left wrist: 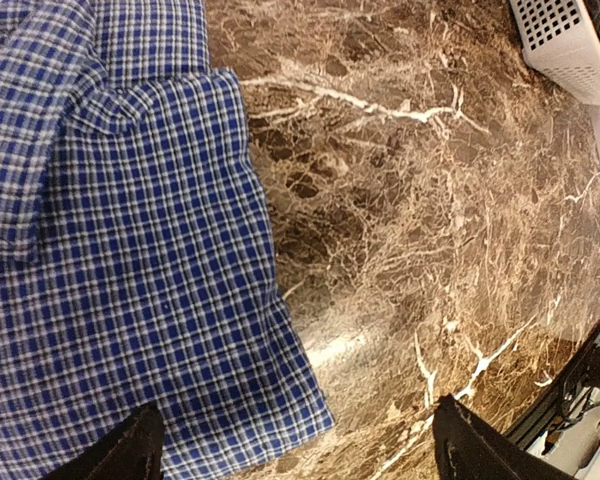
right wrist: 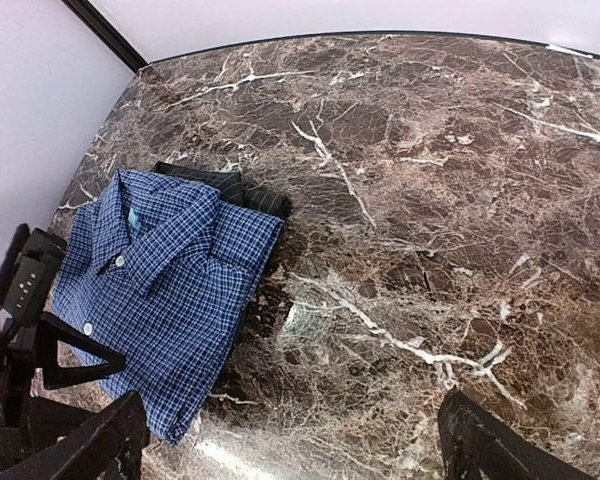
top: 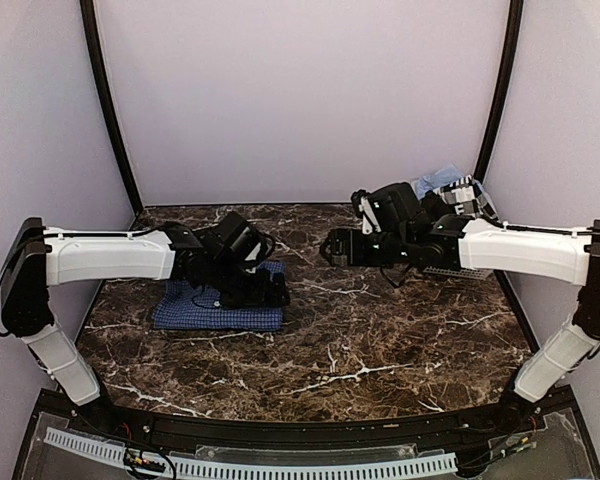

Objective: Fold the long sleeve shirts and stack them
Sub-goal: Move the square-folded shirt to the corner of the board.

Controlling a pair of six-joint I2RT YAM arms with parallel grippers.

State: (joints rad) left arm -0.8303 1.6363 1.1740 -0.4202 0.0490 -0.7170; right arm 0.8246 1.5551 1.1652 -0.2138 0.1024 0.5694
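Note:
The blue checked shirt (top: 215, 313) lies folded on the marble table at the left. In the right wrist view (right wrist: 165, 290) it lies on top of the near-black shirt (right wrist: 230, 187), whose edge shows beyond its collar. My left gripper (top: 270, 290) hangs over the blue shirt's right edge (left wrist: 130, 260), open and empty. My right gripper (top: 332, 247) is open and empty above the bare table's middle, right of the stack.
A white slatted basket (top: 450, 270) stands at the right behind the right arm, with light blue cloth (top: 438, 180) beyond it; its corner shows in the left wrist view (left wrist: 565, 45). The table's front edge (top: 310, 425) runs along the bottom.

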